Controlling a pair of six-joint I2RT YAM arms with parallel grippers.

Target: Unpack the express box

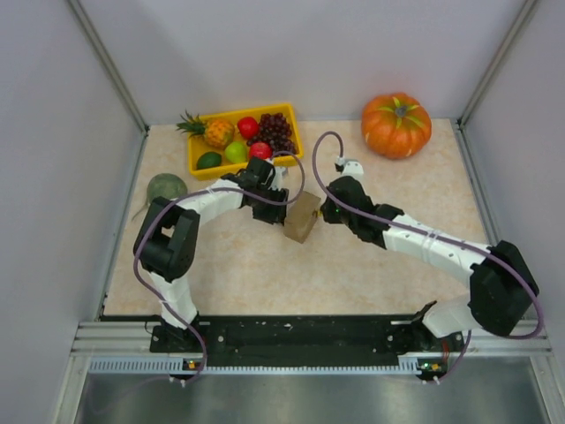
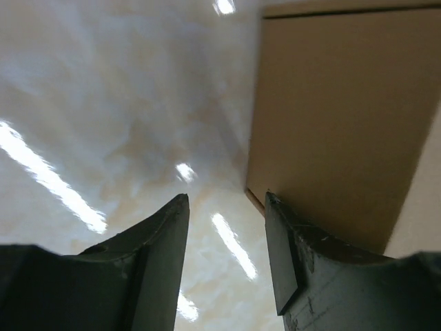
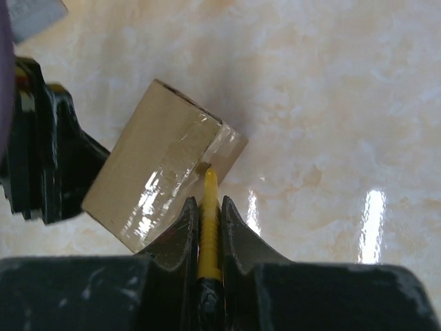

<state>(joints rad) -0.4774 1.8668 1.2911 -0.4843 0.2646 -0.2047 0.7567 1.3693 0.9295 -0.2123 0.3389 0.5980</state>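
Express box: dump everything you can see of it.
The express box is small, plain brown cardboard, with glossy clear tape across one face. It sits tilted near the table's middle, between both arms. The right gripper's fingers are shut on a thin yellow tool whose tip meets the taped edge. The left gripper, fingers apart, is at its opposite side; contact there is unclear.

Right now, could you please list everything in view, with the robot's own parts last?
express box: one, brown, mid-table between the tools
thin stick: one, yellow, in the right tool, tip at the box's taped edge
tray: one, yellow, back left
fruit: several, mixed colours, in the tray
pumpkin: one, orange, back right
round object: one, green, left edge
left tool: one, dark, open beside the box
right tool: one, dark, shut on the stick
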